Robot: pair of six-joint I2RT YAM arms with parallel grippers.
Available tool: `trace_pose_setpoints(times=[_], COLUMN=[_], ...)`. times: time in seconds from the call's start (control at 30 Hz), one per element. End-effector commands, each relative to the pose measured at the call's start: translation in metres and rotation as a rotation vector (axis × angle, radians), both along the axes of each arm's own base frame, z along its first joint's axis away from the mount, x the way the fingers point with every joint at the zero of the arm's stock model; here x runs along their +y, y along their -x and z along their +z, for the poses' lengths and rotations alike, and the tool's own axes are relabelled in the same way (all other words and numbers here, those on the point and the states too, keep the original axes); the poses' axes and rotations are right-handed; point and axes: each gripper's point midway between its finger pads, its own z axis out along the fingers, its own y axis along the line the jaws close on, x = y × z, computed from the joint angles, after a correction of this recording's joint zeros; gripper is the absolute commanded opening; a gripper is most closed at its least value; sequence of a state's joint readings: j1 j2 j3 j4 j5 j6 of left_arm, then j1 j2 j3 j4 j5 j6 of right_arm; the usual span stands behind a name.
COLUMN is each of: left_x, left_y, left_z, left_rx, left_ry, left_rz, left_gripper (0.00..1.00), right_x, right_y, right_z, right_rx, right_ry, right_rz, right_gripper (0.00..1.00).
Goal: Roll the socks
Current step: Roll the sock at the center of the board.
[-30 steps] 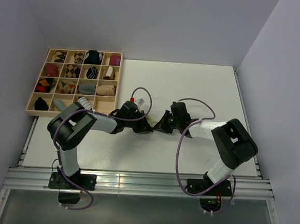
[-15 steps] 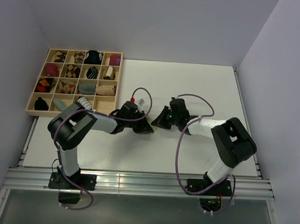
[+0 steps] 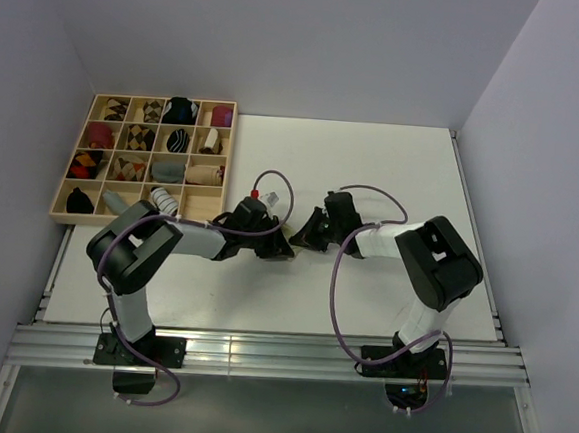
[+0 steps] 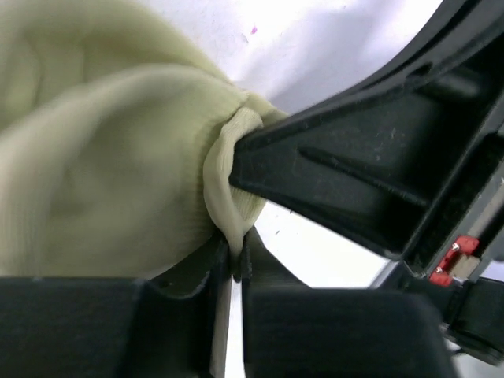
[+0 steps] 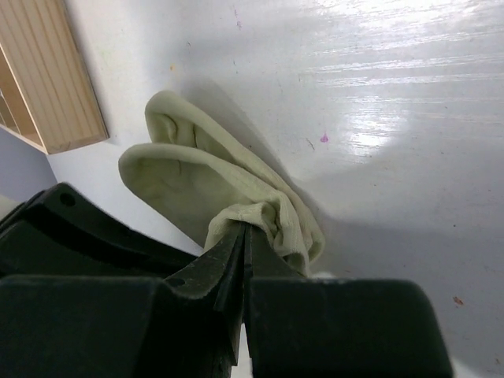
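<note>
The pale yellow-green sock (image 5: 206, 183) lies bunched on the white table between my two grippers. My left gripper (image 4: 234, 256) is shut on a fold of its edge, with the sock (image 4: 102, 150) bulging to its left. My right gripper (image 5: 246, 230) is shut on the ribbed end of the same sock. In the top view the left gripper (image 3: 283, 248) and the right gripper (image 3: 304, 240) nearly touch at the table's middle, and they hide the sock. A white thing with thin dark stripes (image 3: 163, 199) lies in the tray's near row; I cannot tell if it is the striped sock.
A wooden compartment tray (image 3: 69, 215) with several rolled socks stands at the far left of the table; its corner shows in the right wrist view (image 5: 59, 94). The right gripper's black body (image 4: 370, 150) sits close against my left jaws.
My right gripper has moved a little left and away from the near edge, closer to the left gripper, and its arm has folded in. The left arm has hardly moved.
</note>
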State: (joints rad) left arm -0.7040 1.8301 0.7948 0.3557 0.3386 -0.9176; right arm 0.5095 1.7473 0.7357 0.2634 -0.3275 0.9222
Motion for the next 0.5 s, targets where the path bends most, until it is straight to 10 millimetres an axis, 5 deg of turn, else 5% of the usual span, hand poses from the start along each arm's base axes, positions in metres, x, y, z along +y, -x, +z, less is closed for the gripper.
trace_pose_setpoints(times=[0.0,0.2,0.47], left_x=[0.013,0.021,0.022], left_y=[0.011,0.013,-0.013], left_z=[0.005,0.031,0.069], left_rx=[-0.063,-0.257,-0.641], left_ry=[-0.115,-0.253,-0.412], left_rz=[-0.018,-0.027,-0.021], left_gripper=[0.13,0.34,0.55], right_x=[-0.012,-0.010,-0.006], right_y=[-0.006,-0.003,0.000], right_z=[-0.013,-0.008,-0.005], right_rx=[0.021,0.039,0.062], right_ry=[0.076,0.082,0.076], right_rz=[-0.021,0.009,0.038], right_gripper=[0.05,0.05,0.05])
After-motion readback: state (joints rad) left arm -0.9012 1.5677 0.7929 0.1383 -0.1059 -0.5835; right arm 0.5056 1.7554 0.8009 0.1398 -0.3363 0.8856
